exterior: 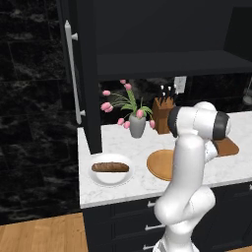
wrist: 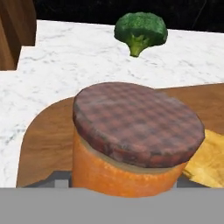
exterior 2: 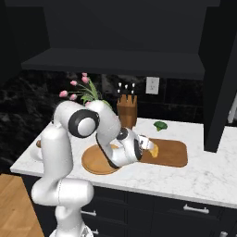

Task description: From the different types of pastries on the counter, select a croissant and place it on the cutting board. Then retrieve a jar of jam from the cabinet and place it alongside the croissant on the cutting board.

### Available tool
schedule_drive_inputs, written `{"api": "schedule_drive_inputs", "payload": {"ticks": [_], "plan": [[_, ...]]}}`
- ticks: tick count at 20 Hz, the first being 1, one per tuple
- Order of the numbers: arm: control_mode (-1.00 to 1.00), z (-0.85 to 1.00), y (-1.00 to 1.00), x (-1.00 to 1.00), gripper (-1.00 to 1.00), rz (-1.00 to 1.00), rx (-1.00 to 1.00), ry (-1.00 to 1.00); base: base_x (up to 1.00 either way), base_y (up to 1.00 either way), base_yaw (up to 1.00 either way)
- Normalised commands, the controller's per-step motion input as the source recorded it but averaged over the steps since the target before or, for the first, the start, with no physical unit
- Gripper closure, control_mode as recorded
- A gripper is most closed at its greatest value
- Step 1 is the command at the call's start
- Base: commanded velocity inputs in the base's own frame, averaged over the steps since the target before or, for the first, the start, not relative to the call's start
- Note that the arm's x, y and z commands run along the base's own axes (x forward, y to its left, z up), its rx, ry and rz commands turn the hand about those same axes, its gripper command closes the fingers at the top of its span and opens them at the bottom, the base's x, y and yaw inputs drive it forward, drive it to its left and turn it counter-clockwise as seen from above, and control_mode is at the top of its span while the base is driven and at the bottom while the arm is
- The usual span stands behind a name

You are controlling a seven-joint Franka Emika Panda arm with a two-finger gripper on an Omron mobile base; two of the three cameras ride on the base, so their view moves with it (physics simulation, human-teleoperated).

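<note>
Hand view has the jar of jam (wrist: 131, 148) right up close, orange body with a brownish checked lid, sitting on the cutting board (wrist: 48, 140) with the croissant (wrist: 208, 159) touching or just beside it on one side. Can't really see the fingertips here since the jar blocks them, so I can't tell whether the gripper is clamped on it or has let go. Past the board there's a piece of broccoli (wrist: 141, 31) on the white marble surface (wrist: 78, 57), well apart from the jar. From the right base view the gripper (exterior 2: 147, 147) is down low at the near-left end of the cutting board (exterior 2: 173, 152), with a bit of yellow croissant (exterior 2: 154, 150) poking out beside it. A round wooden plate (exterior 2: 95, 163) sits just left of the board, knife block (exterior 2: 127, 110) and pink tulips in a vase (exterior 2: 83, 90) behind. Left base view shows the dark loaf (exterior: 110, 167) on a white plate (exterior: 111, 177) near the black cabinet (exterior: 91, 74).
</note>
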Motion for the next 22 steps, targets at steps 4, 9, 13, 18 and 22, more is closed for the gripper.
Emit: {"api": "schedule_drive_inputs", "payload": {"ticks": [4,9,13,18,22], "plan": [[-1.00,-0.69,-0.57,-0.06,1.00,0.00,0.02,-0.01,0.00,0.00,0.00],[-1.00,-0.52,-0.14,0.04,-1.00,0.00,0.00,0.00,0.00,0.00,0.00],[-1.00,-0.53,-0.22,0.00,-1.00,0.00,0.00,-0.01,0.00,0.00,0.00],[-1.00,-0.68,-0.31,0.00,-1.00,0.00,0.00,0.00,0.00,0.00,0.00],[-1.00,-0.67,-0.33,-0.15,-1.00,0.00,0.00,-0.02,0.00,0.00,0.00]]}}
